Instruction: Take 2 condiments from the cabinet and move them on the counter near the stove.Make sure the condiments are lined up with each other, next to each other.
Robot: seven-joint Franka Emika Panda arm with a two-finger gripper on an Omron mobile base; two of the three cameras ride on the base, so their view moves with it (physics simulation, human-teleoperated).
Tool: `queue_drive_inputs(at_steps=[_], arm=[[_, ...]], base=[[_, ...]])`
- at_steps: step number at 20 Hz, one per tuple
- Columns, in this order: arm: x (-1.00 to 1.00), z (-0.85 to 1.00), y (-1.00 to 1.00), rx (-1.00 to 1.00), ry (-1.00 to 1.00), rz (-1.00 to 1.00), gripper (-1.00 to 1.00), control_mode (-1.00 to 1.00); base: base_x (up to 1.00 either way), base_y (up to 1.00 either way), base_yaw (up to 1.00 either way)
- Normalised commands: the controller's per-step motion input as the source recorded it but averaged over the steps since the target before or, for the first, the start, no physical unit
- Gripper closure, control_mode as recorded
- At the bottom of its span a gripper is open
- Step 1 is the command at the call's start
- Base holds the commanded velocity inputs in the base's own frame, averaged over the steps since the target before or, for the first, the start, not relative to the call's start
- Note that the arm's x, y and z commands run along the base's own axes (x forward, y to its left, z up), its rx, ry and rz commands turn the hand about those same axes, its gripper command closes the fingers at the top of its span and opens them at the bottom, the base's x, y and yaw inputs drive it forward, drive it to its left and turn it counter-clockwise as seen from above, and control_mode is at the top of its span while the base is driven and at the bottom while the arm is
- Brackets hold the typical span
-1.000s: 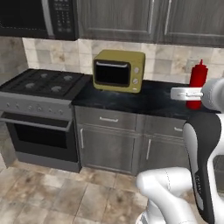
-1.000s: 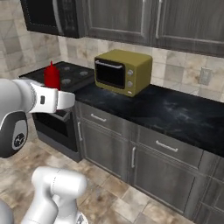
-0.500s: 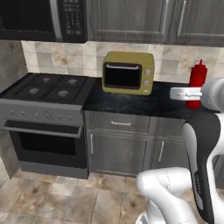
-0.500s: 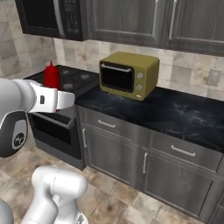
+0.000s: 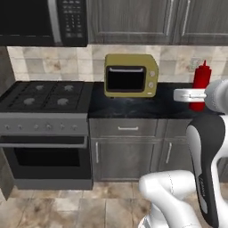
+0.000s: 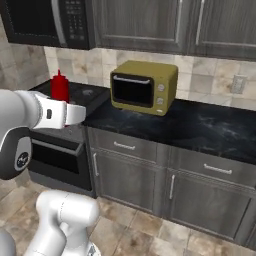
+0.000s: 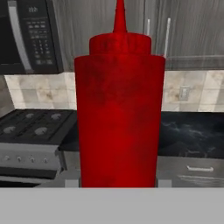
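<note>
A red squeeze bottle (image 7: pixel 118 113) with a pointed cap stands upright in my gripper (image 7: pixel 118 181), which is shut on its lower body. In the left base view the red bottle (image 5: pixel 201 82) hangs in my gripper (image 5: pixel 198 99) above the right part of the black counter (image 5: pixel 147 106). The right base view has the bottle (image 6: pixel 60 86) in the gripper (image 6: pixel 63 107), in front of the stove (image 6: pixel 86 93). The black four-burner stove (image 5: pixel 44 95) sits at the counter's left end, well left of the bottle. Dark grey wall cabinet doors (image 5: pixel 133 20) above are closed.
An olive-yellow toaster oven (image 5: pixel 131 75) stands on the counter beside the stove. A black microwave (image 5: pixel 42 22) hangs over the burners. Grey drawers and doors (image 5: pixel 129 147) run below the counter (image 6: pixel 200 131). Bare worktop lies to the right of the toaster oven.
The whole picture has shifted, so the base has driven: the stove now shows a little further right in the left base view. The red bottle stays in the gripper, held the same way.
</note>
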Motion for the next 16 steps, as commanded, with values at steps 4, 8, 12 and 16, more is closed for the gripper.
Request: queue_drive_inputs(at_steps=[4,8,12,16], arm=[[0.00,0.00,0.00,0.00,0.00,0.00,1.00,1.00],[0.00,0.00,0.00,0.00,0.00,0.00,1.00,1.00],[0.00,0.00,0.00,0.00,0.00,0.00,1.00,1.00],[0.00,0.00,0.00,0.00,0.00,0.00,1.00,1.00]], base=[[0.39,0.68,-0.26],[0.39,0.72,-0.21],[0.41,0.61,-0.14],[0.50,0.45,-0.07]])
